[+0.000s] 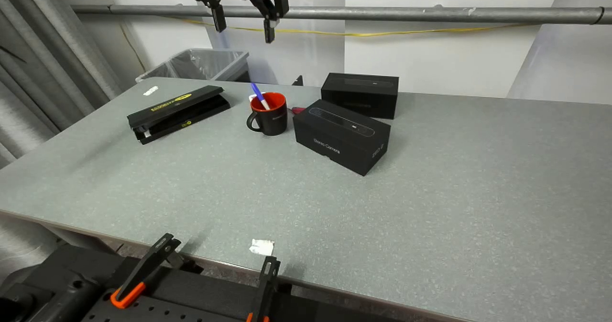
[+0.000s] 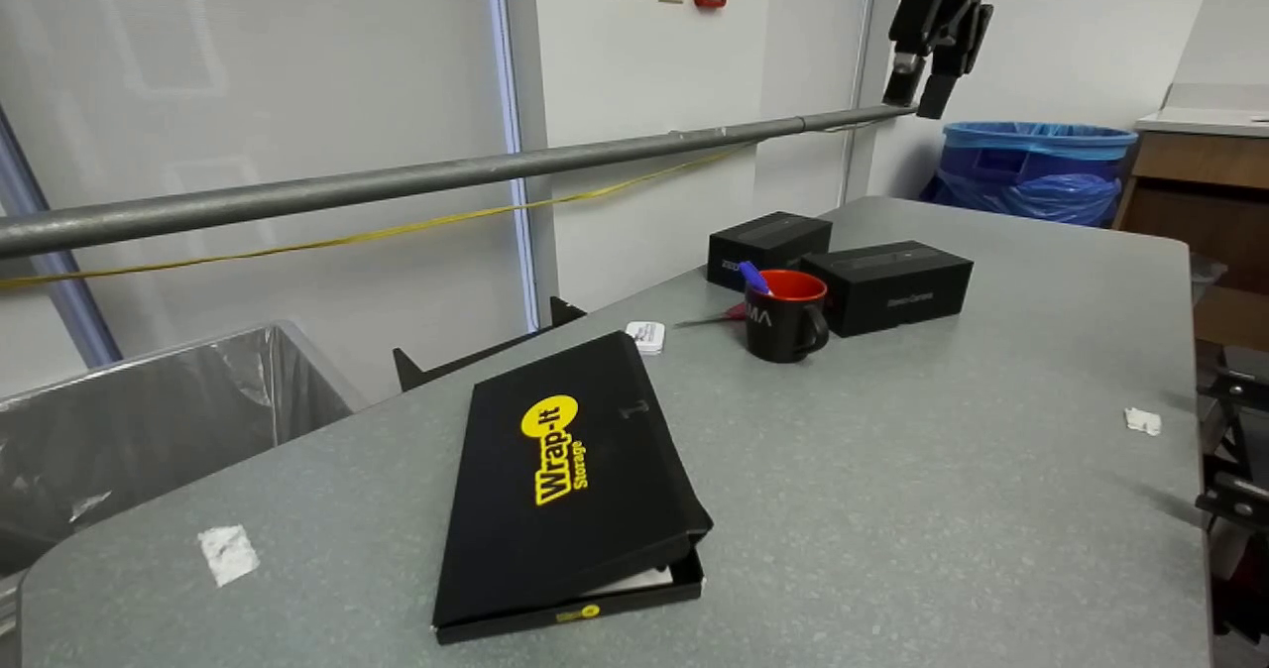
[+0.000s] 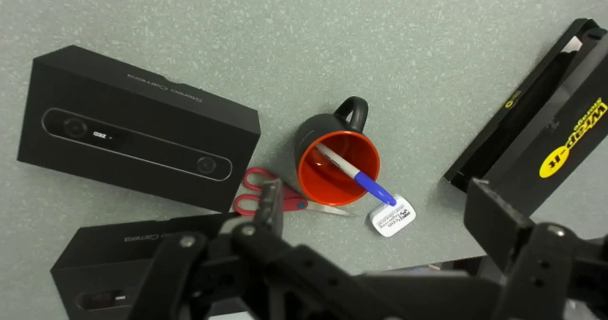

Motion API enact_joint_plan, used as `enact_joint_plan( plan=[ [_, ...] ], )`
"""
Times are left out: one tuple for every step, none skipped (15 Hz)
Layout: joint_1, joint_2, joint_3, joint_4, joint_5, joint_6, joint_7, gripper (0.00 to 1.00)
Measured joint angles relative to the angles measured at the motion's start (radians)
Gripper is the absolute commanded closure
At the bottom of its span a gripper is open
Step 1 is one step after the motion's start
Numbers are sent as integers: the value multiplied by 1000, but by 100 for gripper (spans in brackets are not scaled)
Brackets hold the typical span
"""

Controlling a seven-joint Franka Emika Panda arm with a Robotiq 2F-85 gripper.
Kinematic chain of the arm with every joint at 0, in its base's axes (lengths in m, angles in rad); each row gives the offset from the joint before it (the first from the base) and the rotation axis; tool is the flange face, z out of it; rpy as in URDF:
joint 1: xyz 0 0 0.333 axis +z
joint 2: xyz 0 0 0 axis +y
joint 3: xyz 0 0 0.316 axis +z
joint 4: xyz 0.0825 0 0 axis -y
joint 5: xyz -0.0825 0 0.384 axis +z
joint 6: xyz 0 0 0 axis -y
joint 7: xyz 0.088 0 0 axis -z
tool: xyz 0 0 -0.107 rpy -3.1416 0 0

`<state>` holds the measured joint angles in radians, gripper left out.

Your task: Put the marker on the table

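Observation:
The marker leans inside the red-and-black cup in both exterior views; its blue capped end (image 1: pixel 258 92) (image 2: pixel 753 277) sticks up past the rim. In the wrist view the marker (image 3: pixel 353 171) lies slanted across the cup's opening, white barrel inside, blue cap over the rim. The cup (image 1: pixel 270 123) (image 2: pixel 781 336) (image 3: pixel 304 137) stands upright on the grey speckled table (image 1: pixel 454 207) (image 2: pixel 942 470) (image 3: pixel 213 21). My gripper (image 1: pixel 245 28) (image 2: pixel 917 93) (image 3: pixel 382 206) is open and empty, high above the table and apart from cup and marker.
Two black camera boxes (image 1: pixel 342 135) (image 1: pixel 361 92) stand beside the cup. Red scissors (image 3: pixel 289 201) and a small white tin (image 3: pixel 393 217) lie close to it. A black Wrap-It box (image 2: pixel 575 470) lies partly open. A grey bin (image 1: pixel 205 61) and a pipe (image 1: pixel 382 14) are behind the table.

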<state>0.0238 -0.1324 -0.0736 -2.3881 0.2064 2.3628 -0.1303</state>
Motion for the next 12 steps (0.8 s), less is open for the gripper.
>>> enact_joint_plan(
  plan=[
    [1,39,12,16,-3,15,-31,0],
    [3,82,24,37,-6,21,-63,0],
    [4,127,38,63,-10,22,-92,0],
    [6,173,53,92,-18,21,-118,0],
    [7,219,68,123,-23,12,-142,0],
    [8,263,83,156,-29,0,-165,0],
    [8,304,97,188,-35,-20,-180,0],
    [8,336,109,216,-39,-42,-188,0],
    [8,359,117,237,-41,-55,-192,0],
    [8,372,121,251,-42,-64,-195,0],
    [8,378,121,259,-42,-69,-197,0],
    [8,380,121,263,-42,-73,-199,0]
  ],
)
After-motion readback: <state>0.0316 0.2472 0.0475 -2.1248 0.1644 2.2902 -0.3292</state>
